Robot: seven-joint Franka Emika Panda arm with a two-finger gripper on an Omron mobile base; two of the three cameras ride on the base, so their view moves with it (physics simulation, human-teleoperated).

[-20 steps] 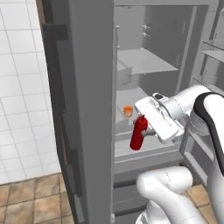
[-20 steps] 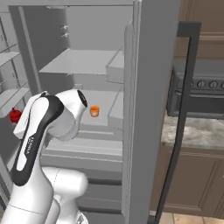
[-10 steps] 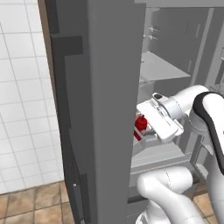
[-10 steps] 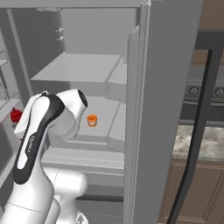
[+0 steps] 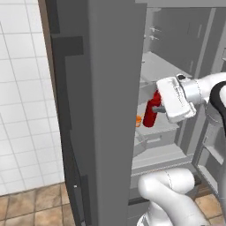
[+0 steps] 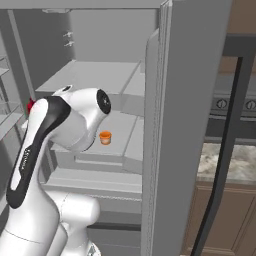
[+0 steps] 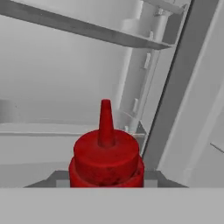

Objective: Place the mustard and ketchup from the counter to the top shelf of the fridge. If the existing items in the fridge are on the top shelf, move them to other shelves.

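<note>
Nearest to us in the hand view sat the ketchup bottle [image 7: 106, 162], its red cap and nozzle rising straight up between the fingers; we could see the grey fingers on both sides of the bottle, and we judged from how the bottle hung off the gripper [image 5: 162, 107] in the left base view that the fingers were closed around its body. There the bottle stood upright, long axis vertical, just left of the white hand, above a lower fridge shelf [image 5: 164, 126]. A small orange cup [image 6: 105, 137] rested on that same level, a little beyond and below the bottle. Farther up and deeper in lay the top shelf [image 6: 95, 78], bare where we could see it. We reckoned the coming move turned on that one relation: the target shelf was above and behind the bottle, so the bottle needed to go up, then inward, kept upright.
</note>
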